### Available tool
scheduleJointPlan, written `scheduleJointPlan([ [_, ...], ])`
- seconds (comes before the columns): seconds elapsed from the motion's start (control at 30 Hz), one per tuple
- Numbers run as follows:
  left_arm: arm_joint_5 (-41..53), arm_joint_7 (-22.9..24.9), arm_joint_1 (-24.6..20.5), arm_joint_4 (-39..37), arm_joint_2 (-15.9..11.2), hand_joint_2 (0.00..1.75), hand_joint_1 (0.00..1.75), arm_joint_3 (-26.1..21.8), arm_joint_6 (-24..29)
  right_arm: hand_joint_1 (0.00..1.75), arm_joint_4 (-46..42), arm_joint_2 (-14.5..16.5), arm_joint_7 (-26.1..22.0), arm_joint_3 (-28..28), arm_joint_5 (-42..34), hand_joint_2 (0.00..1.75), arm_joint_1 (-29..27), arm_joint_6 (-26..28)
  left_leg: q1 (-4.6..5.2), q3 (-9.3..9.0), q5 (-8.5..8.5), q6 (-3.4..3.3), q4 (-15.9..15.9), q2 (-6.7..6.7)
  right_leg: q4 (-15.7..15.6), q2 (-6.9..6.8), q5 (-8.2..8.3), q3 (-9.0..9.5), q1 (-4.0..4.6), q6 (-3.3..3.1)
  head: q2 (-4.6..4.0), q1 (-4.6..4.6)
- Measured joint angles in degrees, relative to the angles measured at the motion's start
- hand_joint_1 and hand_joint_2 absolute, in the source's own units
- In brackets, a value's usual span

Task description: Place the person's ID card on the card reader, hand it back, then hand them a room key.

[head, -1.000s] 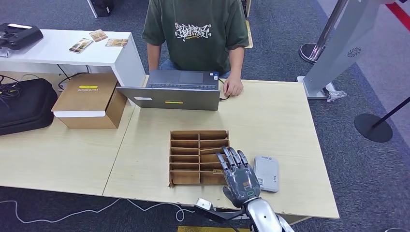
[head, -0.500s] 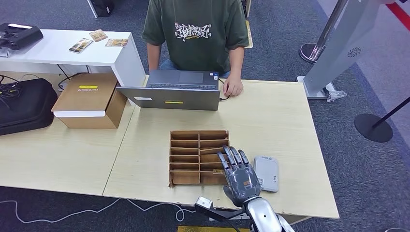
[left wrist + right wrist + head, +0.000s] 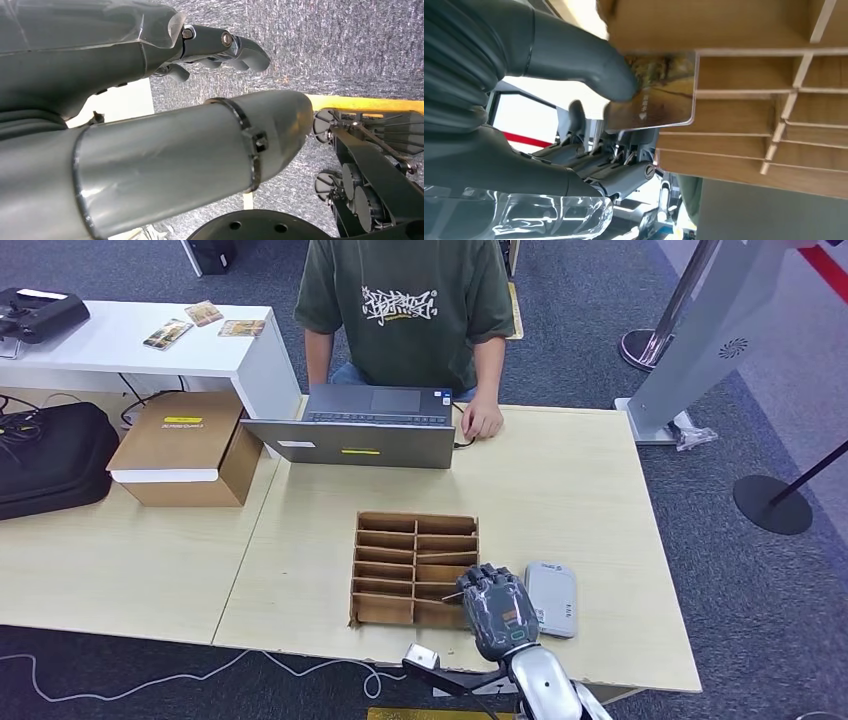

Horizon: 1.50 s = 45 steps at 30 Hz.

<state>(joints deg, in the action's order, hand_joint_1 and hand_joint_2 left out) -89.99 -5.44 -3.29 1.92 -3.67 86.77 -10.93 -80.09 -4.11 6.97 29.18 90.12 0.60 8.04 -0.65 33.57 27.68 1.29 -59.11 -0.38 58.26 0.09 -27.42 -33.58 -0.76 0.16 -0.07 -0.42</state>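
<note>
Closing around a room key (image 3: 651, 102), the right hand (image 3: 500, 608) is now pinching the card between its thumb and curled fingers at the near right corner of the wooden card rack (image 3: 385, 540). A second ago the fingers were lying extended over the rack's near compartments; they are now clenched, and the rack is sitting slightly skewed compared with its earlier position, which suggests the hand has nudged it. In the right wrist view the card is standing partly out of its slot, with the thumb pressing on its face.

The card reader (image 3: 552, 598) is lying on the table (image 3: 560, 480) just beside the right hand, with no card on it. The person (image 3: 405, 310) is sitting behind a laptop (image 3: 350, 440) on the far side of the table, one hand resting beside it.

The left hand (image 3: 220, 47) is hanging over the carpet with its fingers curled and nothing in them.

Judging from this, the key-retrieval step is under way: the grasp appears established, and lifting the card clear of the rack is the next requirement before handover.
</note>
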Motion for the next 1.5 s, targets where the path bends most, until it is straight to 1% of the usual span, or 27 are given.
scheduleJointPlan([
  [0.13,0.00,0.00,0.00,0.00,0.02,0.00,0.00,0.00,0.00,1.70,-0.01,0.00,0.00,0.00,0.00,1.75,0.17,0.00,0.00,0.00,0.00,0.00,0.00,0.00,0.00,0.00,0.00,0.00,0.00,0.00,0.01,0.00],
  [0.23,0.00,0.00,0.00,0.00,0.02,0.00,0.00,0.00,0.01,1.67,-0.01,0.00,0.08,0.00,0.00,1.75,0.19,0.00,0.00,0.00,0.00,0.00,0.00,0.00,0.00,0.00,0.00,0.00,0.00,0.00,0.01,0.00],
  [0.37,0.05,0.00,-0.01,0.00,0.01,0.00,0.00,0.00,0.00,1.71,-0.05,0.00,0.19,0.00,0.00,1.75,0.16,-0.01,0.00,0.00,0.00,0.00,0.00,0.00,0.00,0.00,0.00,0.00,0.00,0.00,0.00,0.00],
  [0.87,0.32,0.00,-0.04,0.00,0.02,0.00,0.00,0.00,0.04,1.73,-0.80,0.04,0.66,0.00,0.00,1.75,-0.28,0.00,0.00,0.00,0.00,0.00,0.00,0.00,0.00,0.00,0.00,0.00,0.00,0.00,-0.01,0.00],
  [1.1,0.00,-0.55,0.00,0.00,0.18,0.00,0.00,0.00,0.07,1.75,-2.69,0.15,2.41,-0.65,0.00,1.75,-0.80,0.37,0.01,0.01,0.00,0.00,0.00,0.00,0.00,0.00,0.00,0.00,0.00,0.00,0.01,0.00],
  [1.37,0.00,-0.76,0.05,0.00,0.53,0.00,0.00,0.00,0.01,1.75,-7.37,0.16,5.46,-2.98,0.00,1.75,-2.46,0.45,0.01,0.01,0.00,0.00,0.00,0.00,0.00,0.00,0.00,0.00,0.00,0.00,0.00,0.00],
  [1.5,0.01,-0.76,0.05,0.00,0.72,0.00,0.00,0.00,0.00,1.75,-9.62,0.17,6.11,-3.82,0.00,1.75,-3.56,0.41,0.00,0.01,0.00,0.00,0.00,0.00,0.00,0.00,0.00,-0.01,0.00,0.00,0.01,0.00],
])
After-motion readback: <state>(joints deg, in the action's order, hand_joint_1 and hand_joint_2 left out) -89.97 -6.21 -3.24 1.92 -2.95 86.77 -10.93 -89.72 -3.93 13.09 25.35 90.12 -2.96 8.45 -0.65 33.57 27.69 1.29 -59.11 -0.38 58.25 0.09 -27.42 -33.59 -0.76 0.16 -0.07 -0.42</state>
